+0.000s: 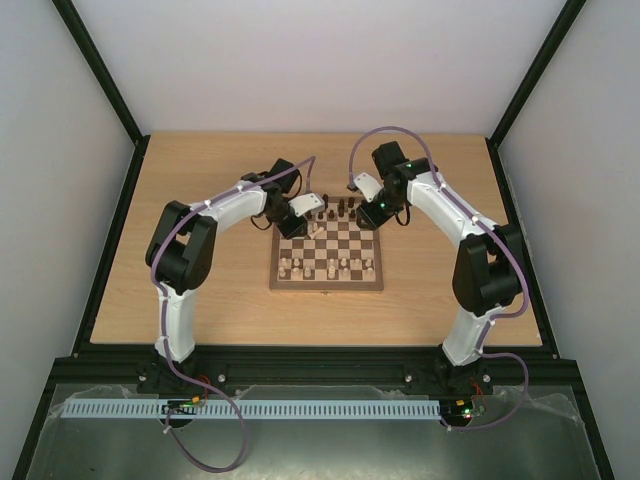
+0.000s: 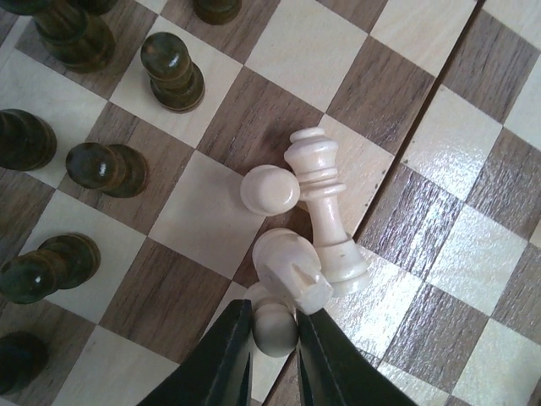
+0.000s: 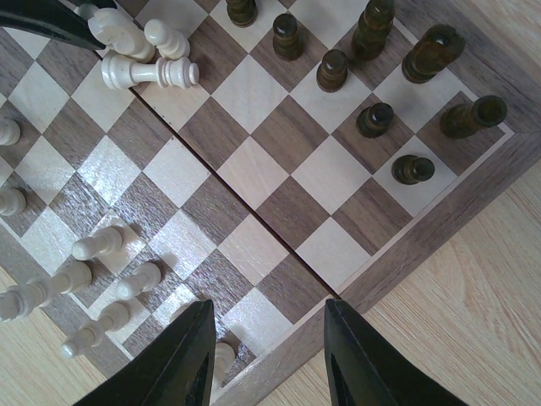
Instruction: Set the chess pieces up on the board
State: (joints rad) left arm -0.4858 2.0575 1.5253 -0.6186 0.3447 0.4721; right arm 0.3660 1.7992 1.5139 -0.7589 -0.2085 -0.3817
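**Two arms at a square wooden chessboard of dark-brown and cream checks, set on a light wooden bench.**

The left claw has its black fingers clamped on the round head of a small pale cream pawn. Just beyond it a cream knight, a toppled tall cream piece and a second cream pawn lie in a cluster, touching one another. Dark brown turned pieces stand on squares nearby. The right claw hangs over the board's border with fingers apart, gripping nothing. Other cream pieces stand along the near rows.
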